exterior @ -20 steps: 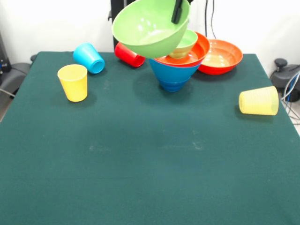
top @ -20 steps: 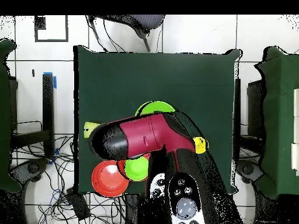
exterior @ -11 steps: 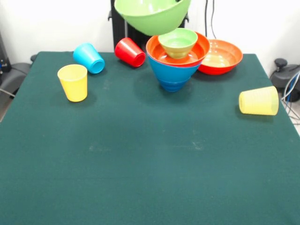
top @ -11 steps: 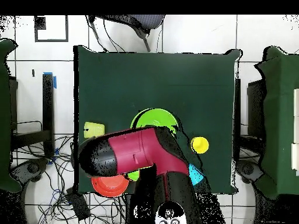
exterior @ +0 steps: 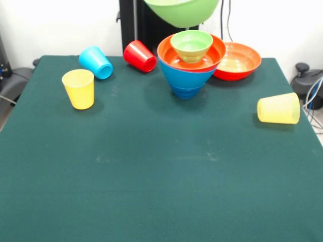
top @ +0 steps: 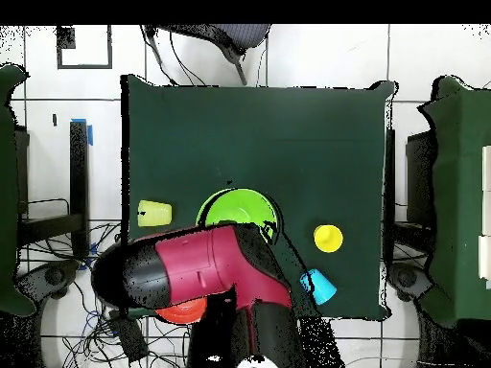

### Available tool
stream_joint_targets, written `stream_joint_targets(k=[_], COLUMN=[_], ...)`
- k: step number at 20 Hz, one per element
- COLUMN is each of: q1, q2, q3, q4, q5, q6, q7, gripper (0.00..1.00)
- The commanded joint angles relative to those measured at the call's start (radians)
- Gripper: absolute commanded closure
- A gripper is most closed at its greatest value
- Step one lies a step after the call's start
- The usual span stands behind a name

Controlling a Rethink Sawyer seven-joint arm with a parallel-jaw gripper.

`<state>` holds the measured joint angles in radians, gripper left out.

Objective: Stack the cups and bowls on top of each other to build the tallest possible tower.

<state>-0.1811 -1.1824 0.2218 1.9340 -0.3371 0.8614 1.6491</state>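
I saw the big green bowl [exterior: 182,11] aloft at top centre of the front view, above the tower [exterior: 191,63]. The hand was hidden, so I could not tell its grip.

I judged the bowl light, stiff and slick-walled, best held by the rim.

- Bowls: five seen, three in the tower, one orange-red [exterior: 237,60] alongside.
- Cups: four, namely yellow [exterior: 78,88], blue [exterior: 96,62], red [exterior: 140,56], ribbed [exterior: 278,108].

Front and overhead, table [exterior: 161,166] shared, perhaps.
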Motion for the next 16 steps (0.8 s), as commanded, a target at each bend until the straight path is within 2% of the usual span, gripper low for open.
stream_joint_targets(k=[1, 10, 16], q1=[0.055, 0.09, 0.1], q2=[-0.009, -0.072, -0.029], q3=[-0.01, -0.033, -0.053], q4=[0.166, 0.275, 0.282], q5=[0.033, 0.052, 0.012], q6=[-0.097, -0.143, -0.181], q7=[0.149, 0.123, 0.144], gripper=[1.0, 1.0, 1.0])
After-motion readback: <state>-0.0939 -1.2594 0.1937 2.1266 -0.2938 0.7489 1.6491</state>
